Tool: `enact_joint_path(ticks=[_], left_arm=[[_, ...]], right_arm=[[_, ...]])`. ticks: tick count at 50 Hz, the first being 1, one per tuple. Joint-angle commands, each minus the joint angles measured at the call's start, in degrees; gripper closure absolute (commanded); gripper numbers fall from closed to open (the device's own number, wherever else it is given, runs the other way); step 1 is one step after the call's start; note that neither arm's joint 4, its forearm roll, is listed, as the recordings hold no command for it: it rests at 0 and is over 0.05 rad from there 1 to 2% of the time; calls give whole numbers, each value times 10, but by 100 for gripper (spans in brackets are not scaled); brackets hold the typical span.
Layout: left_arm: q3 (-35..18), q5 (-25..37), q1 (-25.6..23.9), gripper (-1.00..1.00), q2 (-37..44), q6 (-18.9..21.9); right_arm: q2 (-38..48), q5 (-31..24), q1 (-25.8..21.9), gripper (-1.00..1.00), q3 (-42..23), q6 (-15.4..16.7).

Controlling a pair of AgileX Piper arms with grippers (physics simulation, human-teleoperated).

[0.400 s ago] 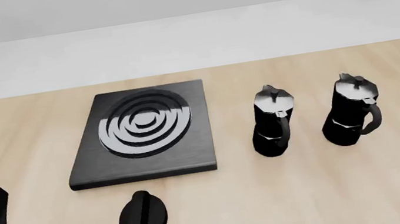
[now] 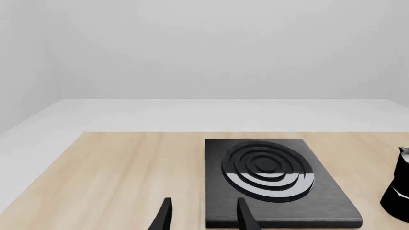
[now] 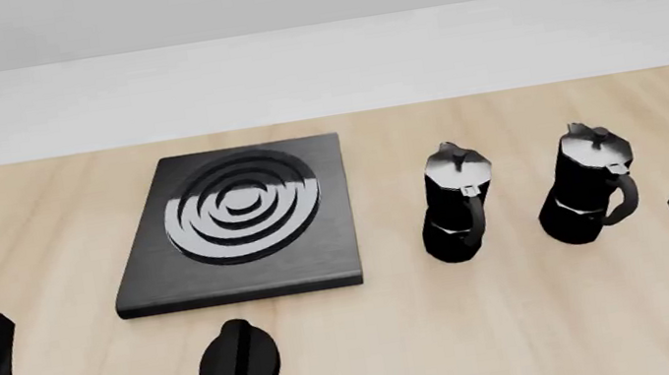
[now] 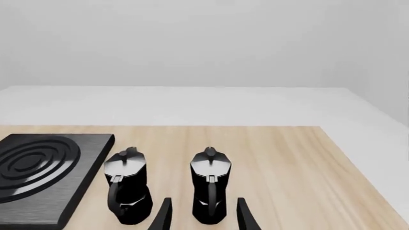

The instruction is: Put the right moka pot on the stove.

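Your right moka pot stands upright on the table, just beside its twin pot and well apart from the stove, which lies flat to the left. A small oval knob rests on the wood near the stove's near edge. Your right gripper hangs near the right pot, fingers spread with nothing between them (the pot shows beyond the gap in the right wrist view). Your left gripper is likewise spread and empty, facing the stove's near edge.
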State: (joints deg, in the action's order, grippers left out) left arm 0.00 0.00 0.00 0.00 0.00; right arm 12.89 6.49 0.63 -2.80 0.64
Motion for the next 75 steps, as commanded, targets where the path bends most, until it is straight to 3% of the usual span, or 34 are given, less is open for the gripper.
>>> enact_joint_path(ticks=[1, 4, 5, 7, 11, 22, 43, 75], left_arm=[[0, 0, 0, -100, 0, 0], [0, 0, 0, -100, 0, 0], [0, 0, 0, -100, 0, 0], [0, 0, 0, -100, 0, 0], [0, 0, 0, -100, 0, 0], [0, 0, 0, -100, 0, 0], [0, 0, 0, -100, 0, 0], [0, 0, 0, -100, 0, 0]], right_arm=[[145, 83, 7, -100, -16, 2], [161, 99, 3, -100, -16, -7], [213, 131, 0, -100, -17, 0], [210, 138, 0, -100, -15, -6], [286, 190, -4, -100, -18, -10], [398, 269, -8, -100, -27, -18], [554, 408, 10, -100, -17, -13], [749, 557, 19, -100, -33, -14]])
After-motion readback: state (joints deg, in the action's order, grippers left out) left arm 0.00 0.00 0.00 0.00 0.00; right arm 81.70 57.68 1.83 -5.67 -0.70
